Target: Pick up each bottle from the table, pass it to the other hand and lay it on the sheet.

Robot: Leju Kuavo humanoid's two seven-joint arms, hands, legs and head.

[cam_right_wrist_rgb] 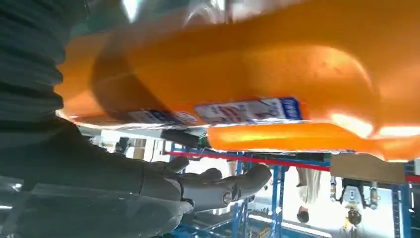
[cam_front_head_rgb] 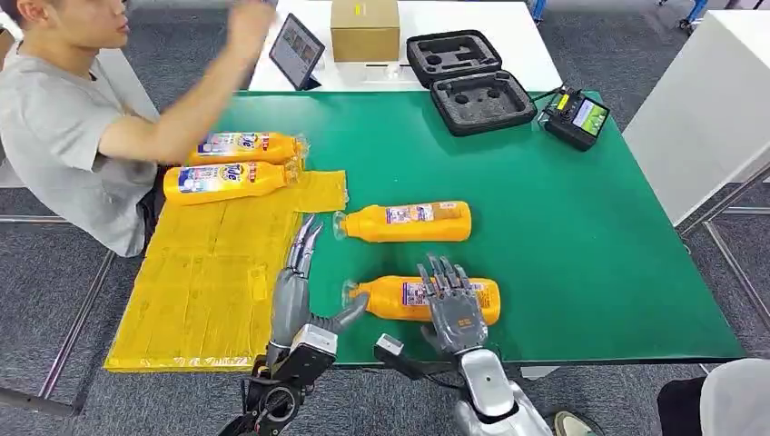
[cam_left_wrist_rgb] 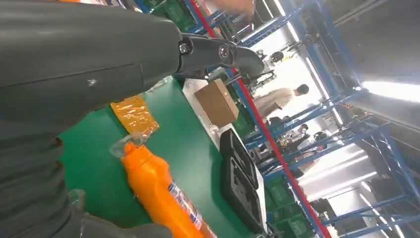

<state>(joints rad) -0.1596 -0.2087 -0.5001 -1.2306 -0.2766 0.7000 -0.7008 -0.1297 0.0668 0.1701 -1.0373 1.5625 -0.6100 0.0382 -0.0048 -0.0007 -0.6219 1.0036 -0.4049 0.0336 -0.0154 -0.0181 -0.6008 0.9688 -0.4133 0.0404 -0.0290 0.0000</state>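
Note:
Two orange bottles lie on the green table [cam_front_head_rgb: 581, 236]. My right hand [cam_front_head_rgb: 451, 304] is spread flat over the near bottle [cam_front_head_rgb: 395, 295], fingers apart, thumb [cam_right_wrist_rgb: 213, 186] clear of it. The right wrist view has that bottle [cam_right_wrist_rgb: 247, 64] close to the palm. The far bottle [cam_front_head_rgb: 409, 222] lies a little beyond [cam_left_wrist_rgb: 158, 193]. My left hand [cam_front_head_rgb: 295, 291] hovers at the yellow sheet's [cam_front_head_rgb: 209, 282] right edge, fingers straight, thumb toward the near bottle's cap, holding nothing. At the sheet's far end lie two more bottles [cam_front_head_rgb: 245, 145] [cam_front_head_rgb: 227, 179].
A person [cam_front_head_rgb: 54, 127] sits at the table's left, one arm raised above the sheet's bottles. Behind the table stand a tablet [cam_front_head_rgb: 295, 50], a cardboard box [cam_front_head_rgb: 365, 29], an open black foam case [cam_front_head_rgb: 468, 82] and a controller [cam_front_head_rgb: 577, 118]. A white table [cam_front_head_rgb: 708, 100] stands right.

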